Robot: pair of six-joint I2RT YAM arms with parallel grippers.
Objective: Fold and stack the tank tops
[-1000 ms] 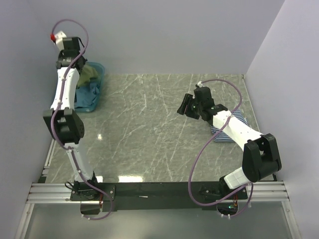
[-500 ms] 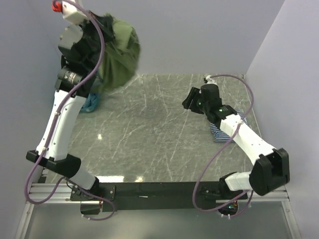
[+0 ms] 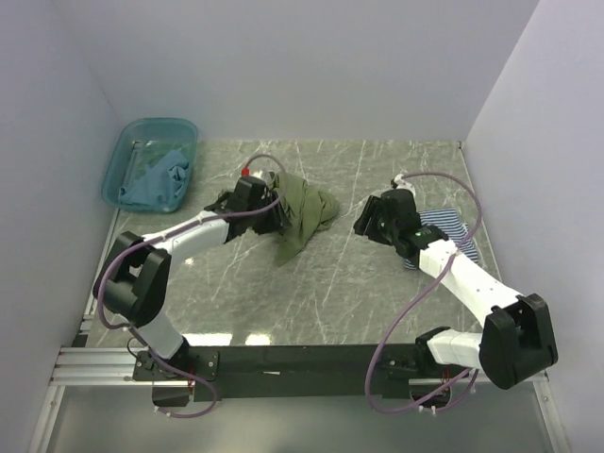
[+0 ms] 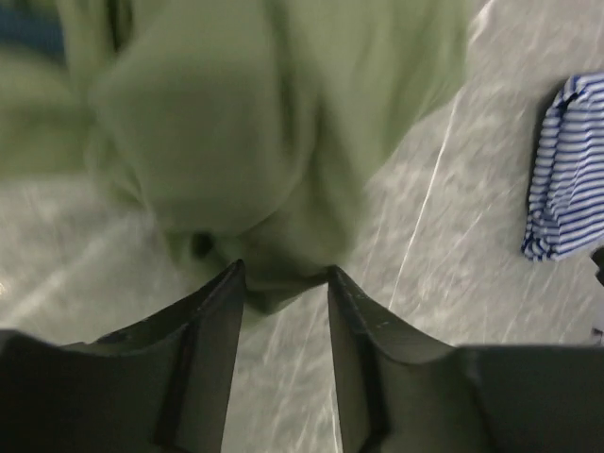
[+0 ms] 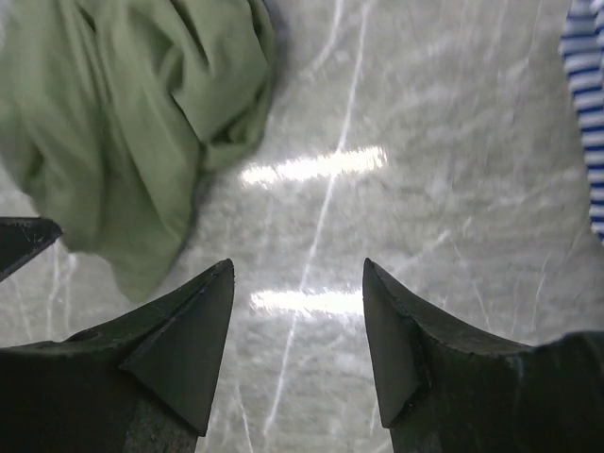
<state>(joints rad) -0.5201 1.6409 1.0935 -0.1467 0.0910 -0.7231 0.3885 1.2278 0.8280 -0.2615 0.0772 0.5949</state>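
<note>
Olive green tank top [image 3: 302, 215] heaped loose on the worktop [image 3: 330, 302], bunched right against the tips of the left claw [image 4: 286, 274] and spreading ahead of it. Left claw's jaws apart, bare worktop showing in the gap, only a fringe of cloth at the tips, nothing clamped. Looks soft, light and limp: likely to sag, drag and fold over itself when lifted and hold no shape. Best pinched at an edge, a shoulder strap or a hem corner, not in the thick of the heap. Straps and hem lost in the bunching, so cannot tell which fold is which. Right claw [image 5: 297, 266] hanging over bare worktop, jaws wide and empty, olive heap ahead and to its left. Navy-and-white striped tank top [image 5: 587, 104] off to its right, lying on the worktop beside the right arm. Teal-blue tank top [image 3: 160, 179] well behind the left claw, lying in the translucent basin [image 3: 123, 156]. By the look of it, folding of the olive one not yet begun: needs spreading flat first, probably one claw to each edge.
</note>
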